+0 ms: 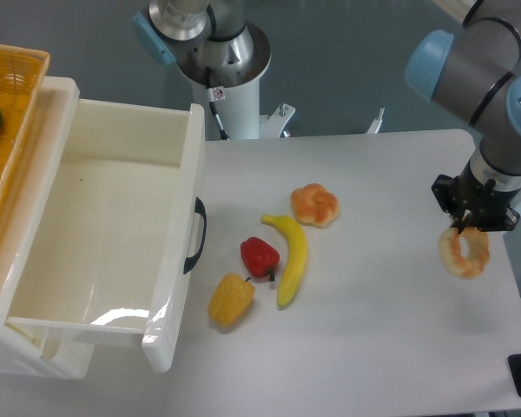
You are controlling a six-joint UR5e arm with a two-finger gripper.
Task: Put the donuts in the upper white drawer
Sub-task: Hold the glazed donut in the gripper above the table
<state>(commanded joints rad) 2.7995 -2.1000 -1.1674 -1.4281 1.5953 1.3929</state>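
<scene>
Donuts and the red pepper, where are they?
Glazed golden ring donut (464,252): fixed camera, on its ring.
Golden knotted bun donut (315,205): fixed camera, top middle.
Shiny red toy pepper (260,255): fixed camera, body.

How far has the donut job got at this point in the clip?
Nothing is delivered yet: the upper white drawer stands pulled open with no donut visible inside. In hand: the gripper has its jaws shut on the ring donut, at the table's right side. Left: carry it to the drawer, then fetch the knotted bun donut, on the table by the banana.
</scene>
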